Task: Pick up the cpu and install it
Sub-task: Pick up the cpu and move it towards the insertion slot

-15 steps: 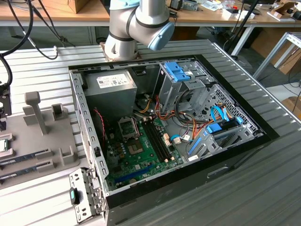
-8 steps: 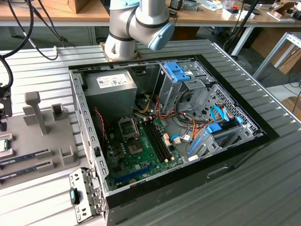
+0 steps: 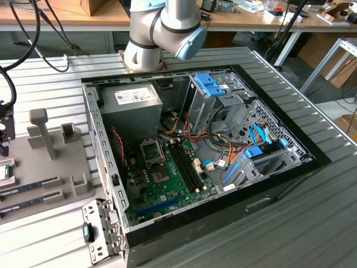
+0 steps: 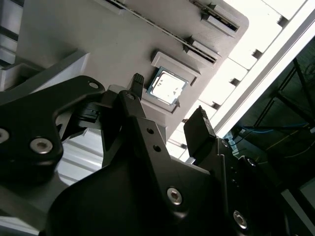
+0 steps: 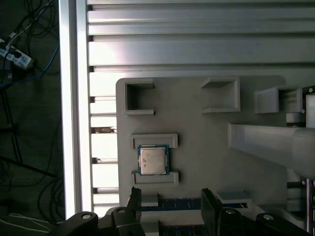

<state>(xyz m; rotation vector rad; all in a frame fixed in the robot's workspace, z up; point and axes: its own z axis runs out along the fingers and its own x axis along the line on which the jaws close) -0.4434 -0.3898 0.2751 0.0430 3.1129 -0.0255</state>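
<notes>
In the first wrist view, the tool (image 5: 170,196) hangs closest to the camera. Its two dark fingers (image 5: 209,209) are spread wide with nothing between them. Just beyond the fingertips, a blue-edged memory stick (image 5: 182,202) lies in a slot of the grey holder plate (image 5: 206,167).

Past that, the cpu (image 5: 153,160) lies flat in its own shallow pocket in the plate. It is silver side up with a thin green rim and is framed by two low bracket walls. The tool is clear of it and not touching. In the second wrist view, the chip (image 4: 166,87) shows in the gap between the parted fingertips.

Farther along the plate are two open-sided square pockets (image 5: 139,96) and a long grey post (image 5: 266,142). The plate rests on the ribbed metal tabletop (image 3: 312,223).

In the exterior view, the open computer case (image 3: 268,192) sits on the tabletop, close beside the plate and towards that view's right. Inside it are:
- a green motherboard (image 3: 167,190) with a metal-framed socket (image 3: 152,149)
- a grey power-supply box (image 3: 129,106) behind the socket
- a drive cage with blue tabs (image 3: 215,89)
- a tangle of coloured cables (image 3: 223,151)

The arm's (image 3: 164,25) base stands behind the case.
</notes>
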